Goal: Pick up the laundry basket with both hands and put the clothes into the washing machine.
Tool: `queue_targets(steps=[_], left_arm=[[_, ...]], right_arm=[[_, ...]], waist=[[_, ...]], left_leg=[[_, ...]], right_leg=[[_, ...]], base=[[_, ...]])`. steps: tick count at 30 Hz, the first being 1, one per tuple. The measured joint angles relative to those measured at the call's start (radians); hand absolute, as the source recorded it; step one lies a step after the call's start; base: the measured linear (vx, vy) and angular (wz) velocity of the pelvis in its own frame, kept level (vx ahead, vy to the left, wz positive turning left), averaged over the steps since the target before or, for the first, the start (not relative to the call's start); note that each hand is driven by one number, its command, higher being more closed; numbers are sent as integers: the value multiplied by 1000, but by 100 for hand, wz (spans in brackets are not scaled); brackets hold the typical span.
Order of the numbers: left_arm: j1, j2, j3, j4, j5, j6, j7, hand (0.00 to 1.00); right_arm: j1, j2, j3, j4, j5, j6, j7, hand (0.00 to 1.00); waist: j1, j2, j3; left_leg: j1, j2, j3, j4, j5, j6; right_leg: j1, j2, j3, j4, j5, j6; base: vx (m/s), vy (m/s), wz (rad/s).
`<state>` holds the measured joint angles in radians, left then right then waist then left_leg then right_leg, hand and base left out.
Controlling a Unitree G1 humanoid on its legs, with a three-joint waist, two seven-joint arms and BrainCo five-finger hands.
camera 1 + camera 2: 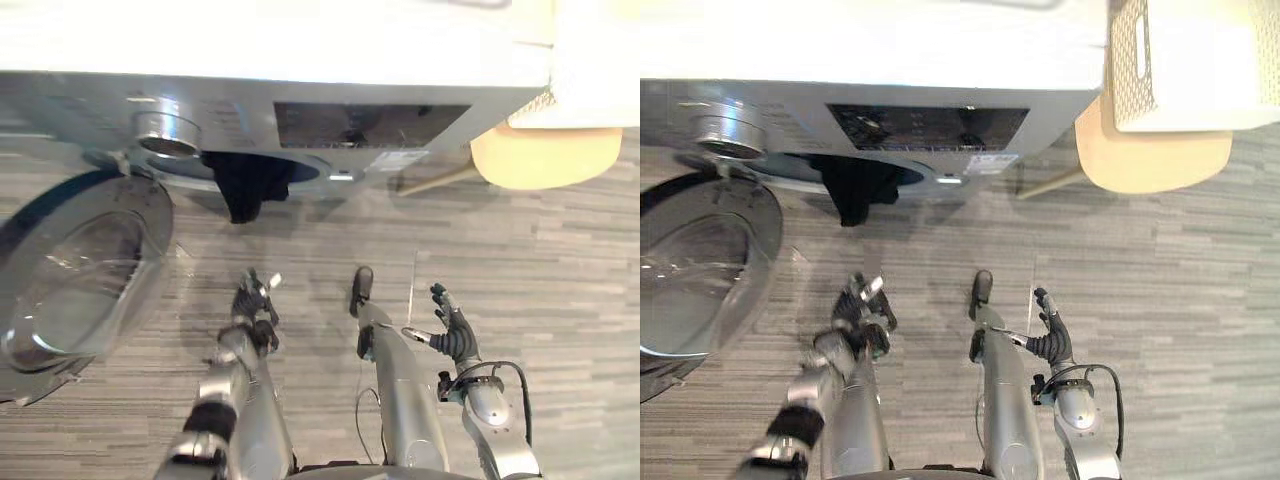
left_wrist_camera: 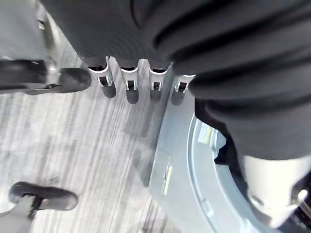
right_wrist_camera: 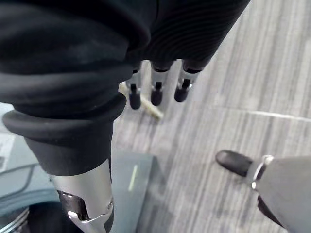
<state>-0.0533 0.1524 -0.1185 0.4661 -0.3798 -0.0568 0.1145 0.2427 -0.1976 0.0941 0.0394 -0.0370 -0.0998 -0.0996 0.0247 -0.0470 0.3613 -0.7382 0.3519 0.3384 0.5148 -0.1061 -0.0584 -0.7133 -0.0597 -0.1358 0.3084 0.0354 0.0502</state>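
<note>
The silver washing machine (image 1: 400, 125) stands ahead with its round glass door (image 1: 80, 270) swung open to the left. A dark garment (image 1: 245, 185) hangs out of the drum opening over its lower rim. The white perforated laundry basket (image 1: 1185, 60) rests on a pale wooden stool (image 1: 1150, 160) to the right of the machine. My left hand (image 1: 252, 305) hovers over the floor below the drum, open and holding nothing; its straight fingers (image 2: 131, 85) show in the left wrist view. My right hand (image 1: 455, 338) is open and spread, empty, well below the basket, with relaxed fingers (image 3: 155, 92).
Grey wood-look floor (image 1: 560, 260) lies between me and the machine. The open door takes up the left side of the floor. The stool's leg (image 1: 430, 183) slants down beside the washer's right corner.
</note>
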Motion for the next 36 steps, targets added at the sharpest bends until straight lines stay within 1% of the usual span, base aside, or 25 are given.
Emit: queue_targets(steps=[1, 3, 4, 6, 9, 12, 15, 16, 18, 20, 22, 25, 27, 28, 30, 32, 33, 34, 35, 36], left_arm=[[33, 2, -12, -17, 3, -5, -10, 0], [117, 13, -50, -64, 32, -22, -45, 0], [129, 13, -52, -70, 41, -27, -52, 0], [155, 22, -68, -75, 64, -36, -75, 0], [167, 32, -71, -75, 69, -37, -95, 0], [185, 43, -73, -92, 68, -37, -109, 0], [216, 56, -74, -105, 69, -38, -115, 0], [232, 58, -70, -101, 82, -38, -116, 0], [242, 58, -68, -94, 109, -38, -116, 0], [256, 57, -61, -65, 174, -38, -117, 0], [269, 33, -16, -46, 242, -35, -116, 0], [286, -14, 66, -45, 270, -33, -112, 0], [304, -49, 139, -44, 273, -27, -101, 0], [311, -54, 151, -43, 273, -27, -96, 0], [333, -75, 201, -2, 266, -25, -81, 0], [358, -84, 212, 18, 277, -15, -66, 0], [374, -97, 223, 25, 286, -11, -66, 0], [374, -107, 234, 37, 291, -10, -67, 0], [366, -125, 259, 82, 294, -4, -64, 0], [359, -139, 291, 123, 294, 0, -63, 0]], right_arm=[[0, -1, -1, 14, -6, 0, 3, 0], [1, -3, 1, 59, -14, 0, 16, 0], [1, -2, 2, 73, -15, 0, 16, 0], [1, -2, 3, 132, -20, -1, 17, 0], [3, -1, 4, 209, -52, -1, 18, 0], [3, 5, 6, 260, -55, -1, 18, 0], [0, 4, 17, 306, -55, -2, 18, 0], [-13, 6, 27, 363, -55, -3, 20, 0], [-25, 7, 34, 407, -57, -2, 26, 0], [-48, 12, 43, 471, -60, -1, 38, 0], [-65, 17, 41, 527, -82, -1, 37, 0], [-62, 17, 38, 582, -98, 2, 37, 0], [-59, 18, 25, 596, -124, 14, 37, 0], [-60, 18, 20, 598, -126, 17, 36, 0], [-61, 19, 15, 609, -131, 28, 35, 0], [-60, 28, 8, 614, -134, 30, 35, 0], [-59, 38, -11, 615, -135, 32, 34, 0], [-58, 45, -23, 615, -135, 33, 34, 0], [-59, 56, -44, 626, -135, 36, 33, 0], [-62, 61, -61, 645, -135, 38, 33, 0]], waist=[[2, 4, -12], [18, 26, -35], [19, 31, -43], [18, 40, -67], [16, 42, -96], [14, 42, -101], [12, 43, -118], [12, 49, -125], [14, 51, -130], [15, 55, -155], [9, 68, -169], [13, 74, -193], [14, 80, -198], [16, 81, -200], [25, 83, -222], [33, 82, -243], [39, 78, -253], [40, 73, -250], [45, 69, -251], [42, 65, -254]], left_leg=[[15, -5, 1, -8, 0, 0], [92, -20, 8, -37, -2, 2], [111, -25, 8, -45, -2, 1], [186, -51, 7, -84, 4, -6], [250, -78, -7, -122, 12, -16], [297, -96, -20, -147, 16, -19], [320, -116, -31, -172, 22, -22], [336, -119, -38, -178, 26, -20], [360, -125, -38, -188, 27, -19], [390, -130, -39, -200, 27, -18], [429, -141, -74, -211, 28, -18], [473, -164, -112, -256, 49, -19], [514, -197, -165, -315, 91, -19], [518, -204, -179, -324, 97, -20], [527, -219, -206, -353, 117, -19], [543, -230, -212, -388, 131, -18], [543, -229, -195, -389, 121, -15], [541, -226, -181, -370, 116, -9], [525, -215, -143, -273, 86, 7], [511, -213, -138, -167, 38, 12]], right_leg=[[9, -5, 0, 4, -5, 2], [74, -15, 0, 3, -21, 5], [91, -19, -2, 3, -26, 3], [152, -39, -6, 2, -41, 9], [212, -55, -28, 2, -51, 11], [260, -68, -40, 2, -64, 17], [280, -81, -53, 0, -73, 21], [306, -82, -55, -15, -75, 24], [331, -84, -56, -25, -76, 27], [365, -84, -60, -45, -76, 28], [433, -86, -90, -69, -81, 36], [496, -100, -141, -89, -89, 42], [557, -126, -202, -91, -107, 47], [563, -134, -219, -81, -115, 48], [568, -170, -267, -29, -154, 49], [570, -190, -288, -5, -168, 50], [569, -199, -300, -4, -167, 50], [570, -207, -302, -1, -167, 50], [576, -229, -303, 10, -167, 50], [585, -249, -306, 13, -164, 56]], base=[[32, 32, 13], [44, 32, 13], [52, 28, 14], [60, 39, 19], [75, 6, 21], [71, 2, 22], [93, 3, 17], [111, 12, 12], [90, 14, 6], [122, 22, 7], [111, 16, 29], [84, 11, 53], [60, 0, 80], [20, 7, 83], [-22, -1, 67], [-32, -9, 37], [-39, 6, 23], [-31, 19, 14], [-6, 52, 12], [2, 70, 8]])
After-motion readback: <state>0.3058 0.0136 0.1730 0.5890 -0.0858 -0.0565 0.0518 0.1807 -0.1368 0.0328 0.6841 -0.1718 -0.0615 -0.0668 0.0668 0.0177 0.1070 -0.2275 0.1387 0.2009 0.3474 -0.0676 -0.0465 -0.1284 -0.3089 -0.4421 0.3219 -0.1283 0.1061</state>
